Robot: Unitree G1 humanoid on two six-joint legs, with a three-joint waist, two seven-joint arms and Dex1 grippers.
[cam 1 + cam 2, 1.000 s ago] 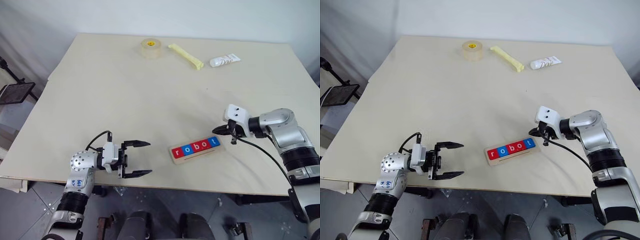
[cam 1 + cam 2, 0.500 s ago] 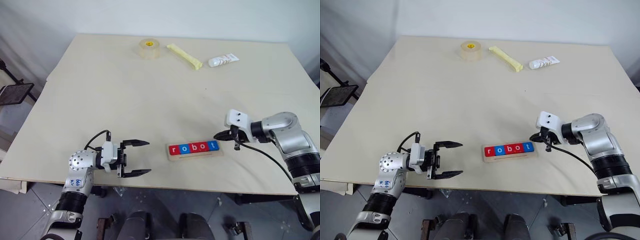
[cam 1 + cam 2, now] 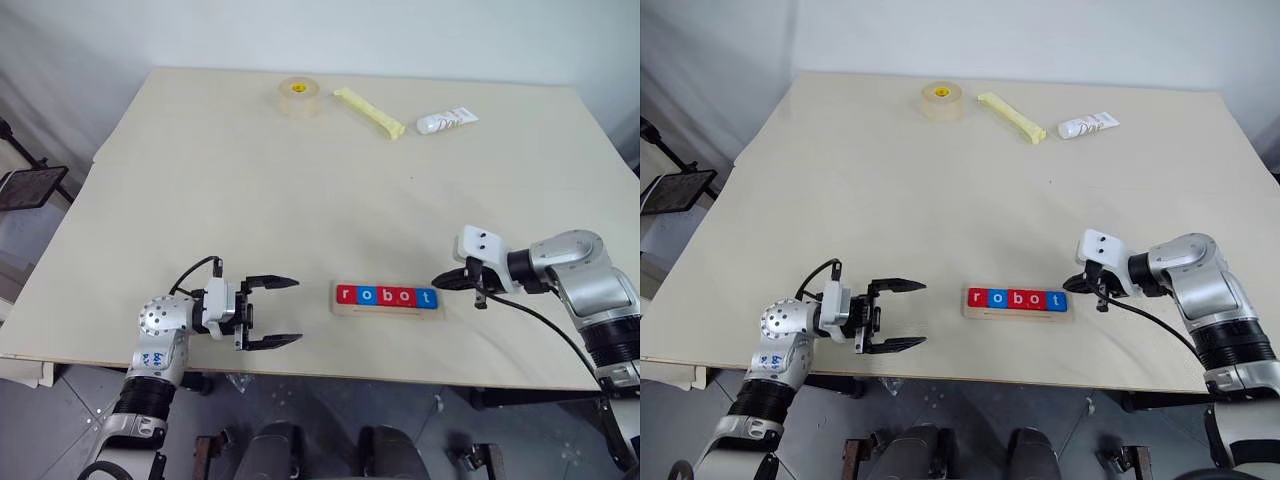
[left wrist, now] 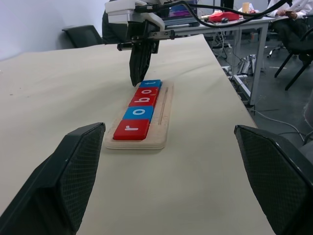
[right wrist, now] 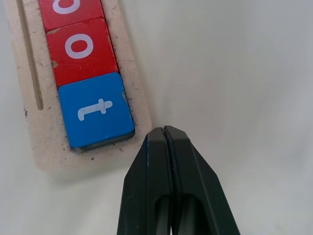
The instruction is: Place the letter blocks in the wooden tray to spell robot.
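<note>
**Five tiles spell "robot" in the tray, one end effector spread and one pressed together**

Two end effectors sit low in the head camera frame, on either side of the tray. The right end effector (image 3: 441,282), at the lower right, has its two black fingers pressed together into a single point with nothing between them. In the right wrist view the tips (image 5: 164,131) lie just off the corner of the tray's end nearest the blue "t" tile (image 5: 96,109); whether they touch the wood cannot be told. The left end effector (image 3: 288,312), at the lower left, has its fingers spread wide and holds nothing. It points level toward the tray and stands apart from the tray's "r" end.

The wooden tray (image 3: 387,313) lies between them in the lower centre of the frame, close to the near edge of the bench (image 3: 250,190) and roughly parallel to it. The letter blocks (image 3: 387,296) fill its slot in one touching row, reading r, o, b, o, t from frame left to right: red, blue, red, red, blue. In the left wrist view a thin groove runs along the tray beside the row.

Along the top of the frame, well apart from the tray, lie a roll of tape (image 3: 299,96), a pale yellow stick (image 3: 370,112) set at a slant, and a small white tube (image 3: 447,121).
</note>
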